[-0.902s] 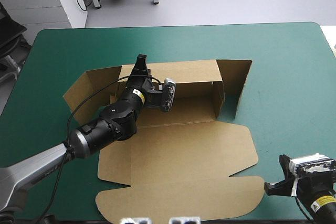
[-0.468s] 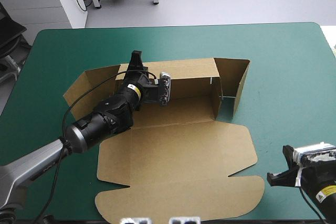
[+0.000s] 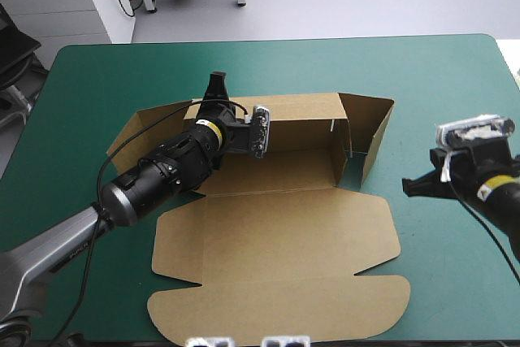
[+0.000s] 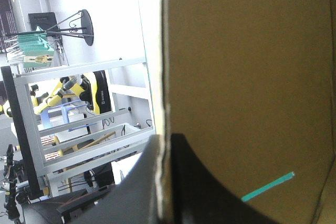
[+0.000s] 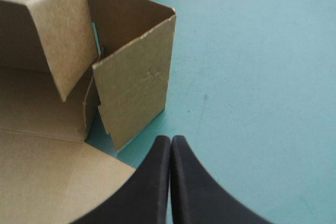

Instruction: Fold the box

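The brown box (image 3: 276,233) lies mid-table, its lid flat toward the front edge and its back wall (image 3: 301,111) raised. My left gripper (image 3: 216,85) is at the top of that wall near its left end. In the left wrist view the black fingers (image 4: 197,182) pinch the board's edge, and the wall (image 4: 252,77) fills the right half of the view. The right side flap (image 3: 375,132) stands upright at an angle. My right gripper (image 3: 409,186) hovers shut just off the box's right end. In the right wrist view it (image 5: 170,142) points at that flap (image 5: 136,77) without touching it.
The box's left side flap (image 3: 134,132) leans outward toward the table's left side. An inner flap (image 3: 339,152) stands across the tray's right end. The lid's front lip (image 3: 276,306) reaches close to the table's front edge. Teal-green cover (image 3: 447,79) stretches behind and right of the box.
My right arm has risen from the front right corner and moved in toward the box's right side flap. The left gripper and the back wall shifted slightly.
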You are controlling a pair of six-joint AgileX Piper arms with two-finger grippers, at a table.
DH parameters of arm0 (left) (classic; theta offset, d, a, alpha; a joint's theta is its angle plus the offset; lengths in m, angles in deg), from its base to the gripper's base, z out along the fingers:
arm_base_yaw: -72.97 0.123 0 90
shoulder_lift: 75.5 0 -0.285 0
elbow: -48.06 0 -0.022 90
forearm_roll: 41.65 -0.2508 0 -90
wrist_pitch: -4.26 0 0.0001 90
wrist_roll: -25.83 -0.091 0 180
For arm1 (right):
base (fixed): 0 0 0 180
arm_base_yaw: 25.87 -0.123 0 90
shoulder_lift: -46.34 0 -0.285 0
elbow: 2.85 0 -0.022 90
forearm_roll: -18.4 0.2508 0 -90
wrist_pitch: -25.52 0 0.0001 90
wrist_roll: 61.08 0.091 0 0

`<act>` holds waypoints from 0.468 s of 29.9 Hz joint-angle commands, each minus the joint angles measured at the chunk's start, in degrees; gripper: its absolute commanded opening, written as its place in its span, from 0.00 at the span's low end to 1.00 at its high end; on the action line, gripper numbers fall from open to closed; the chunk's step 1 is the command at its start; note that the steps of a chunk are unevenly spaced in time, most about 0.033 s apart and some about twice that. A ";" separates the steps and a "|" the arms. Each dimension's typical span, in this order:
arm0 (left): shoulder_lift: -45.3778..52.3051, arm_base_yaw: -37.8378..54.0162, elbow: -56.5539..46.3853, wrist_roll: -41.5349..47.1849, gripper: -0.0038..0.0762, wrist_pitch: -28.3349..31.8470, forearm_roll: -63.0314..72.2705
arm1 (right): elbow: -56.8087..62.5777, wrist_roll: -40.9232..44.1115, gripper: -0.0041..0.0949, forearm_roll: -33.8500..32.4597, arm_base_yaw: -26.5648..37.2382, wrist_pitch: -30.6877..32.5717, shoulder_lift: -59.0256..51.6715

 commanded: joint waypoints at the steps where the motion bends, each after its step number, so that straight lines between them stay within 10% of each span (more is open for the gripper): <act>1: 1.09 -0.07 2.11 -0.33 0.04 3.86 -1.57 | -8.73 -1.58 0.03 -0.86 0.13 -2.95 6.98; 14: 0.63 -0.07 2.20 -0.21 0.04 5.38 -1.57 | -33.18 -4.46 0.03 -1.38 0.13 2.73 36.05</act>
